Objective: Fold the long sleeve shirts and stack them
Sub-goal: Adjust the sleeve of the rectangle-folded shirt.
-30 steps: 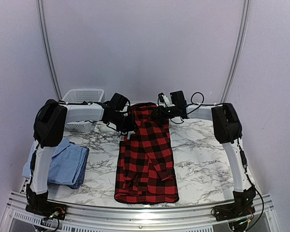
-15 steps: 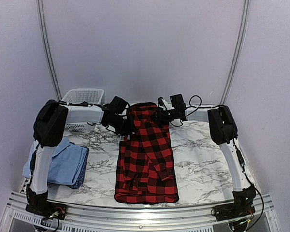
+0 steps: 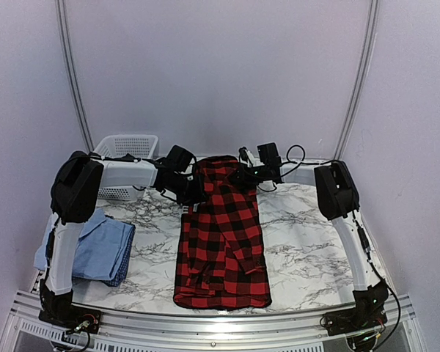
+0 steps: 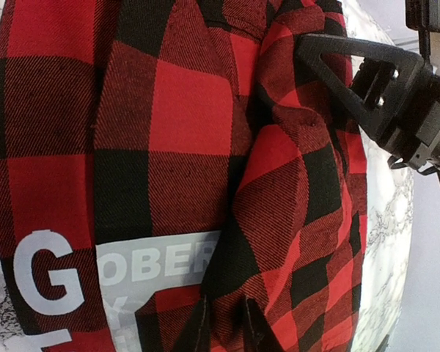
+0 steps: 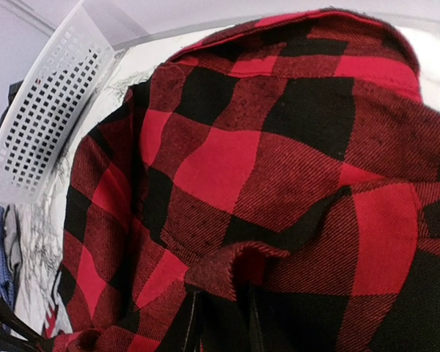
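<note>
At the far left of the marbled worktop point(image 3: 308, 235), a light blue shirt point(image 3: 103, 249) is seen lying folded into a flat packet near the front edge, well apart from the other garment. Behind it, in the far left corner, a white mesh basket point(image 3: 126, 144) is set. It is partly hidden by the left arm point(image 3: 125, 172), which is stretched across in front of it towards the middle. The left fingers point(image 4: 199, 330) are placed at the far left corner of the flannel shirt point(image 3: 221, 242). In the left wrist view they are drawn narrow, with a pinch of the red-and-black cloth caught between them. Just beside that pinch, white block lettering point(image 4: 150, 265) is shown on the cloth, only partly readable. The flannel shirt itself is laid in the middle of the worktop as a long narrow band running from the far side to the front edge. Its far end is bunched into rumpled folds between the two arms. The right fingers point(image 5: 191, 323) are placed at the far right corner of the same shirt, near the left ones. In the right wrist view they too are held narrow, and a raised ridge of checked cloth is gripped between them. The right arm point(image 3: 336, 189) is extended in from the right side, above bare marble.
</note>
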